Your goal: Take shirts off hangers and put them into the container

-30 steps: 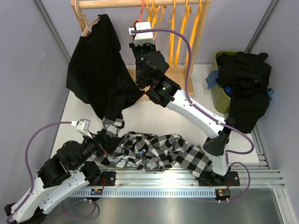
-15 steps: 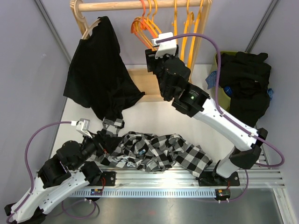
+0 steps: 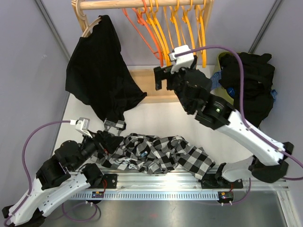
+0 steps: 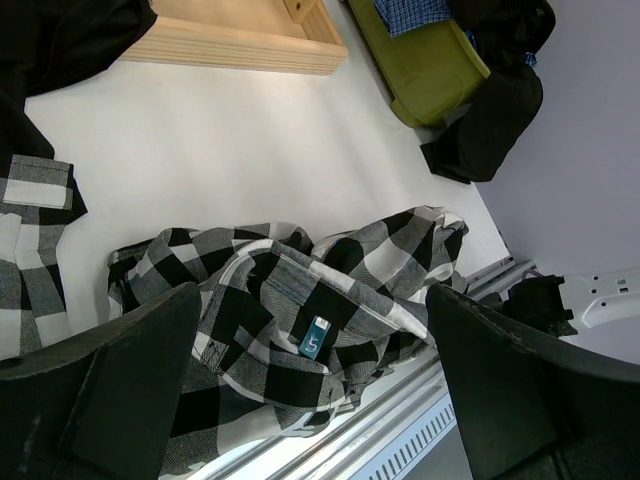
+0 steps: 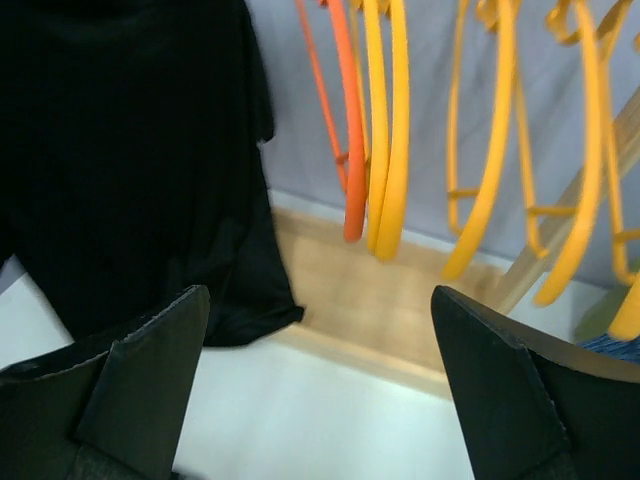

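Currently right claw gapes wide, empty, beside bare hangers at tabletop far edge; left claw, equally wide and empty, hovers over checked shirt at near edge, so suggest pinching a thick fold deep before lifting toward container at right edge.

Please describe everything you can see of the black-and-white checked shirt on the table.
The checked shirt is limp cloth in black and white squares. It lies crumpled, off any hanger, on the white table, stretched along the near edge and reaching the metal rail. Its collar faces up, with a small teal label inside. One cuffed sleeve end lies toward the left arm. The open left gripper hangs over that end; whether it touches, I cannot tell.
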`<state>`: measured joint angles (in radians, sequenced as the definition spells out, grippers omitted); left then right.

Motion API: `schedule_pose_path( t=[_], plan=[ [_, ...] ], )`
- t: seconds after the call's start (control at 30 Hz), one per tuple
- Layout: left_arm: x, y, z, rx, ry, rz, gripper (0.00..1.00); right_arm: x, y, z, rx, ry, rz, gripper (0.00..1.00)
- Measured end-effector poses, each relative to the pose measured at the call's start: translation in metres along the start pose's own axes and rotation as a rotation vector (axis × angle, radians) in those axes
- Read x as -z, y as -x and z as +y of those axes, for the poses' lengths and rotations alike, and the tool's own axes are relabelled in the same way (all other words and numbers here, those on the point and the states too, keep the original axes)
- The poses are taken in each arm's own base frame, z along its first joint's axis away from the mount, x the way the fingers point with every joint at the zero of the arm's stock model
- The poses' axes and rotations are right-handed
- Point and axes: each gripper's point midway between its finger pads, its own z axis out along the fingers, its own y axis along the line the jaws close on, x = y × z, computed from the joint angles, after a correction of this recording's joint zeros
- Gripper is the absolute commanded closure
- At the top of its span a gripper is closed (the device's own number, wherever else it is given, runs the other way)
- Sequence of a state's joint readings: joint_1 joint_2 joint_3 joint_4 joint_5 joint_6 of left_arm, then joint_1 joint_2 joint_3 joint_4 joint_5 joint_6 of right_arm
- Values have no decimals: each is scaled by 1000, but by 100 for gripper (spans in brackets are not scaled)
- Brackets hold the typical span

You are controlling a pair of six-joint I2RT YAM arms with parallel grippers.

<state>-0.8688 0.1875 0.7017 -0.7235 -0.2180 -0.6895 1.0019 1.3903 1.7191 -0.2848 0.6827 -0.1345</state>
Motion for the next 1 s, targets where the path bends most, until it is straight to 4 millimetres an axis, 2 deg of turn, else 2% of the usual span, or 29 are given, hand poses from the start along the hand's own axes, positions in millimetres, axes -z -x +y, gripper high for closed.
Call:
schedule_pose_path(
  t=[0.13, 0.17, 0.23, 0.3, 0.33, 0.4, 0.47, 0.53, 0.6, 0.67, 0.83, 0.9, 1.0],
  plan=[
    [2, 4, -2, -2, -5, -11, 1, 47, -25, 1, -100, 134, 66, 1],
    [2, 5, -2, -2, -5, -12, 1, 58, -38, 3, -129, 167, 90, 1],
    [3, 6, -3, -1, -6, -13, 1, 78, -77, 11, -166, 211, 178, 1],
    [3, 7, -4, -1, -5, -14, 1, 95, -124, 27, -188, 247, 282, 1],
    [4, 8, -4, -2, -3, -13, 1, 103, -155, 38, -183, 258, 352, 1],
    [4, 9, -4, -3, 1, -11, 1, 122, -228, 57, -157, 261, 512, 1],
    [5, 10, -4, -3, 5, -12, 1, 148, -305, 67, -90, 237, 687, 1],
    [7, 12, -4, -3, 10, -14, 1, 176, -359, 67, -32, 212, 811, 1],
    [7, 13, -4, -3, 11, -15, 1, 199, -391, 68, -4, 196, 886, 0],
    [7, 13, -4, -4, 13, -15, 1, 207, -403, 80, -25, 203, 908, 1],
    [7, 12, -3, -4, 18, -9, 1, 199, -405, 132, -182, 300, 889, 1],
    [6, 11, -3, -4, 19, -7, 1, 196, -401, 151, -225, 349, 877, 1],
    [6, 11, -3, -1, 19, -7, 1, 190, -383, 182, -302, 448, 838, 1]
  ],
)
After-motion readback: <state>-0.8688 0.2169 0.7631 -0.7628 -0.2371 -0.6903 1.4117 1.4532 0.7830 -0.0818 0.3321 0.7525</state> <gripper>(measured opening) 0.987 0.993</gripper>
